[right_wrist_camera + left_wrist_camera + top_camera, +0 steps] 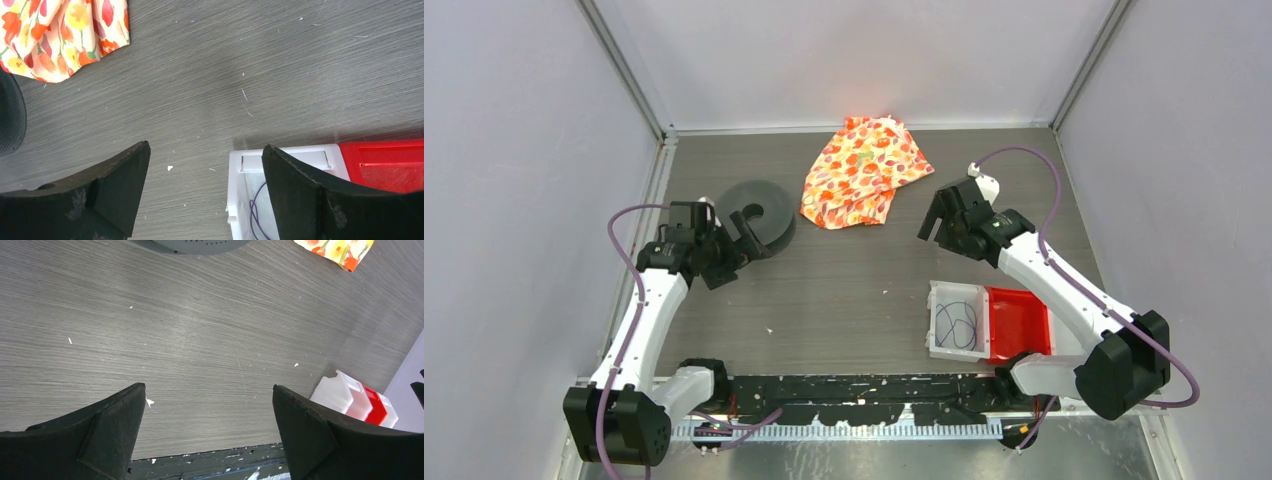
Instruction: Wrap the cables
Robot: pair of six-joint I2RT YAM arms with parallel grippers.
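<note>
Grey wood-grain covers the desk (844, 290), and on it we find the cables (957, 324): very thin purple wire lying in loose loops inside a white bin (937, 298). That bin sits toward the near right corner of the desk. A red bin (1019, 293) stands against its right side, touching it.

In the right wrist view we catch only a short curve of the cables (254, 212) on the floor of the white bin (233, 185), partly hidden behind one finger. The red bin (385, 165) shows beside it.

The left fingers (754, 240) are spread wide and hold nothing. They hover over the left part of the desk, just beside a dark grey round disc (776, 205) that has a notch cut into it. From the left wrist we see bare desk (200, 330) between the left fingers (115, 425), with the disc's rim (195, 245) at the top.

The right fingers (929, 222) are also parted and empty. They hang above the desk between the bins and an orange floral cloth (862, 170) that lies crumpled at the middle of the far edge. In the right wrist view the right fingers (115, 185) frame open desk (275, 60), with the cloth (60, 35) at upper left.
</note>
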